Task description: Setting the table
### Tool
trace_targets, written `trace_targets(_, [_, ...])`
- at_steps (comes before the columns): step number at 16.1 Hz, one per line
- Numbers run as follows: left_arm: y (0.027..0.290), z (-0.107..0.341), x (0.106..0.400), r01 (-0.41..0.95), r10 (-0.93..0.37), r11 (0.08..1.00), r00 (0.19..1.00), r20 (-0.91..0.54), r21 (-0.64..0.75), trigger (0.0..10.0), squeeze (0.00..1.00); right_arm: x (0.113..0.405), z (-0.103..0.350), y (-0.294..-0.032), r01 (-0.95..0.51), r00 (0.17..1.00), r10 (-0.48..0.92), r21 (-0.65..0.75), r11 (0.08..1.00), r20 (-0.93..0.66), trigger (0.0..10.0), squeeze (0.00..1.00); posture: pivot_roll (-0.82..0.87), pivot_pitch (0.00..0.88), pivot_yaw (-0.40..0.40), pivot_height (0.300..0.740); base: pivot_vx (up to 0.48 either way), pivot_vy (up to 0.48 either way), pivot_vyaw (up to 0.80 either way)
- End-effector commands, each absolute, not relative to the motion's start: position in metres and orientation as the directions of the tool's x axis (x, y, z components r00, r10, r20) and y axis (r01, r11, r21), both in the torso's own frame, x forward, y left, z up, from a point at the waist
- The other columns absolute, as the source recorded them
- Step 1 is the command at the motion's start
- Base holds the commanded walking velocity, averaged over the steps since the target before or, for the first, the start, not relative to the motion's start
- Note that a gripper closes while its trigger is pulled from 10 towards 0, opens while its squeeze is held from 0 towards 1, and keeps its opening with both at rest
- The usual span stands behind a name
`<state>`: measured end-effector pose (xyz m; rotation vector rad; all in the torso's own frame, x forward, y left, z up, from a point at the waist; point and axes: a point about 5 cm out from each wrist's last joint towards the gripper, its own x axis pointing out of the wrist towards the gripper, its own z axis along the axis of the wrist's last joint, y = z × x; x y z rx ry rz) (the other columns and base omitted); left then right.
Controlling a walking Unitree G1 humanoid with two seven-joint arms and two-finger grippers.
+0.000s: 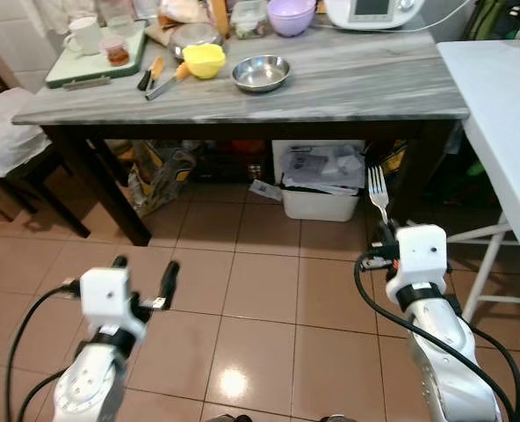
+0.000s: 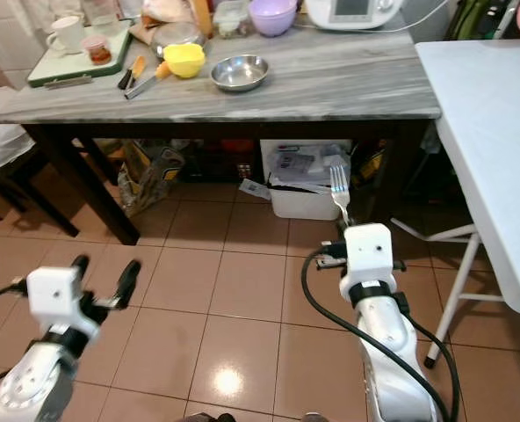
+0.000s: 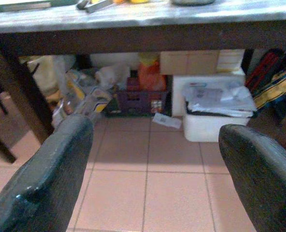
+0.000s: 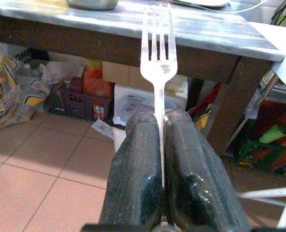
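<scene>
The right gripper had its fingers clamped on the fork by its handle, tines up, short of the grey desk. The left gripper hung spread and empty. Being light, stiff, slick metal, the fork probably needed that firm handle grip.

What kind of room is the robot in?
Probably a home kitchen or dining area. A long table holds bowls, such as a yellow bowl and a metal bowl, and the right gripper holds a fork.
</scene>
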<state>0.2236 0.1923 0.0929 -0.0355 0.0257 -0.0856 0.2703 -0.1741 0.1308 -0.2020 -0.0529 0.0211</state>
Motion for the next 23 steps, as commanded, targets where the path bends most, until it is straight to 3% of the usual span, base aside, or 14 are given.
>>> trace_targets(1, [0.197,0.095,0.221,0.080,-0.080,0.997,0.997,-0.015,-0.021,10.0,0.00,0.268,0.134,-0.173,-0.023,0.998,0.035,-0.197,0.980,0.060,10.0,0.00,-0.17,0.143,0.125,0.740,0.000,0.000,0.00])
trace_targets(11, [0.182,0.109,0.234,0.138,-0.137,0.990,0.989,0.048,-0.031,10.0,0.00,0.273,0.137,-0.169,-0.038,0.996,0.052,-0.196,0.980,0.066,10.0,0.00,-0.17,0.134,0.130,0.740,0.025,0.000,-0.61])
trace_targets(23, [0.172,0.109,0.236,0.171,-0.168,0.985,0.984,0.050,-0.041,10.0,0.00,0.279,0.142,-0.163,-0.060,0.993,0.080,-0.207,0.977,0.088,10.0,0.00,-0.17,0.137,0.132,0.740,0.347,0.000,0.00])
